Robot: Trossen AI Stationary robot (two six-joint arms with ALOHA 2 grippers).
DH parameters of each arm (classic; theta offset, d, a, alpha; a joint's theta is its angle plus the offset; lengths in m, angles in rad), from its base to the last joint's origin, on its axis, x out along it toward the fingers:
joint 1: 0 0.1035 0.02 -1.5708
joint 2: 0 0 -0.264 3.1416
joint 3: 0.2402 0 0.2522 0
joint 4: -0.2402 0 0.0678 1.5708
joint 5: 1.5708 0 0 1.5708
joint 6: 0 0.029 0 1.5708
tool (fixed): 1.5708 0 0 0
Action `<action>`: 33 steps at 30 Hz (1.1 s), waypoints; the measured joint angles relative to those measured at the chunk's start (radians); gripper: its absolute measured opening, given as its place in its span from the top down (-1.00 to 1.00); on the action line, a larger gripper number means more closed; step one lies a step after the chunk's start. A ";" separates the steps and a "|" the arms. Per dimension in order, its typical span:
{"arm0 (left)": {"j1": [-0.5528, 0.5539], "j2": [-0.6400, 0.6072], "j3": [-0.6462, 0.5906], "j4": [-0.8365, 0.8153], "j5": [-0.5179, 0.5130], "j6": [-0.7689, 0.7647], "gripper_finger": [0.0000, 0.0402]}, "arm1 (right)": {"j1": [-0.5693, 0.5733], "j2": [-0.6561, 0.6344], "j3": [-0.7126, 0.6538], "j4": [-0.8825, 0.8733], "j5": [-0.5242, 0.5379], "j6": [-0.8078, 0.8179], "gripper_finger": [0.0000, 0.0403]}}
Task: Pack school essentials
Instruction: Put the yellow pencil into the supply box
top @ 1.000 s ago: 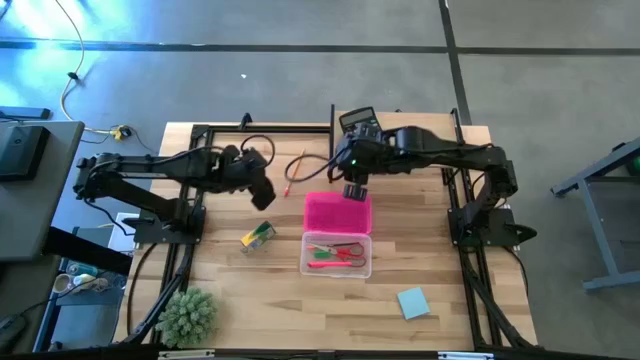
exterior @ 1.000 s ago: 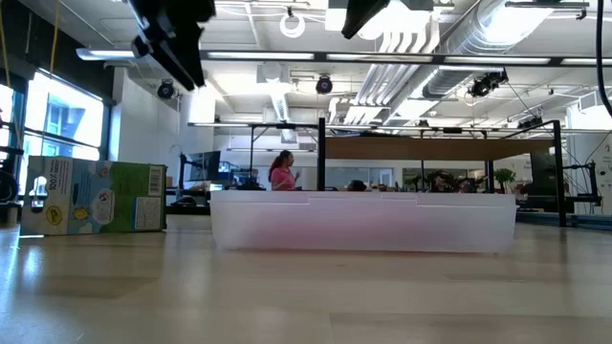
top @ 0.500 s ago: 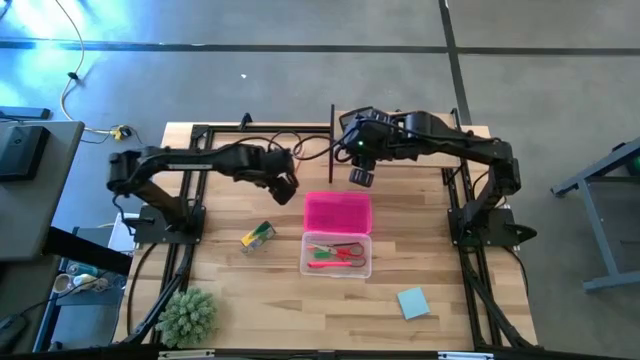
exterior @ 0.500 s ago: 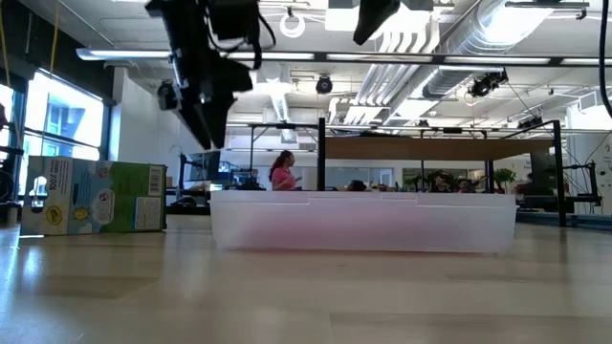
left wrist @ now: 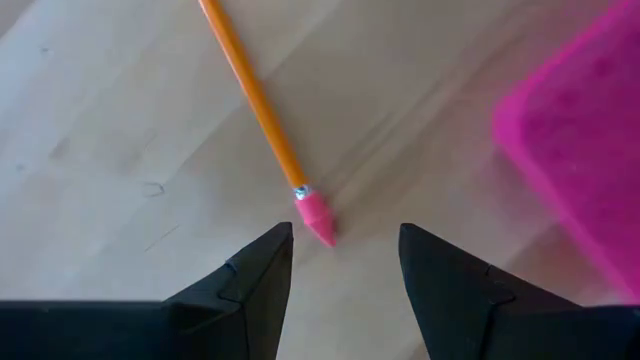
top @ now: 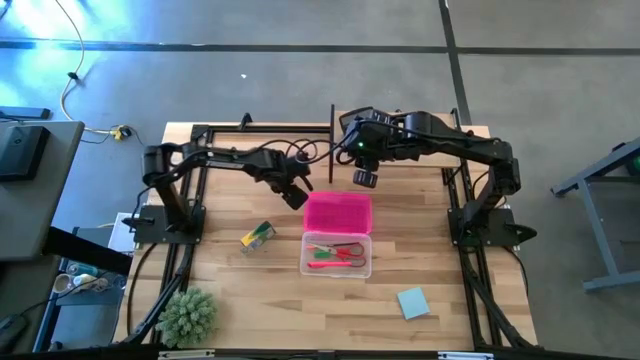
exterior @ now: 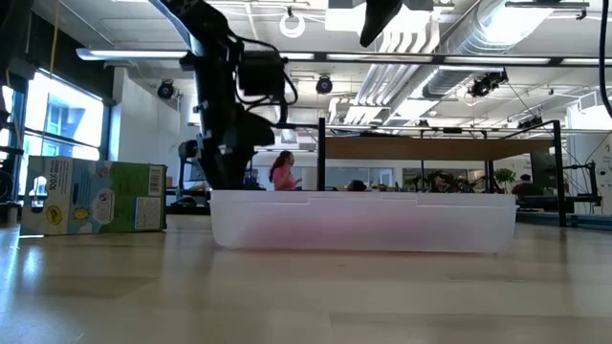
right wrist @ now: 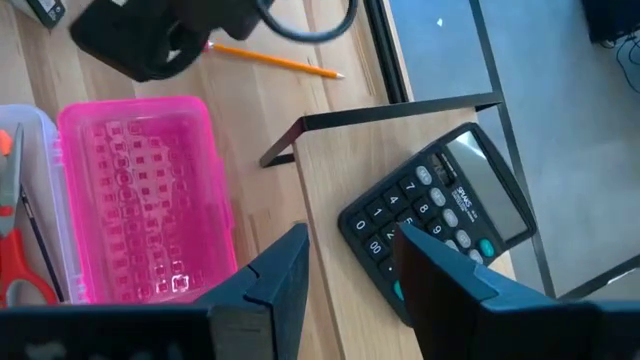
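Note:
An orange pencil lies flat on the table, its pink eraser end just ahead of my open left gripper, which touches nothing. In the high view that gripper is low, beside the left far corner of the pink lid. My right gripper hangs open above the table near the black calculator. The clear box holds the red-handled scissors and a marker. The crayon box and the blue notepad lie on the table.
The spiky green plant ball sits at the near left corner. A black frame bar runs by the calculator at the far edge. In the low view the clear box stands in front of my left arm, with the crayon box to its left.
My left gripper has swung toward the table's right and come down to the pencil's eraser end beside the pink lid. My right gripper has drawn back from the pink lid's far edge toward the far side, then kept still.

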 joint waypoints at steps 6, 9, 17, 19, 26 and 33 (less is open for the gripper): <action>0.025 0.047 0.000 0.007 -0.007 -0.007 0.14 | 0.000 0.000 0.000 -0.005 0.000 0.000 0.32; 0.033 0.059 0.000 0.010 -0.008 -0.007 0.14 | 0.000 0.000 0.000 -0.005 0.000 0.000 0.32; 0.044 0.100 0.000 0.018 -0.004 -0.008 0.14 | 0.000 0.000 0.000 -0.006 0.000 0.000 0.32; 0.044 0.102 0.000 0.019 -0.002 -0.008 0.14 | 0.000 0.000 0.000 -0.006 0.000 0.000 0.32; 0.041 0.102 0.000 0.024 0.008 -0.005 0.28 | 0.000 0.000 0.000 -0.008 0.000 0.003 0.32; 0.028 0.103 0.000 0.041 0.014 0.000 0.74 | 0.000 0.000 0.000 -0.008 0.000 0.003 0.32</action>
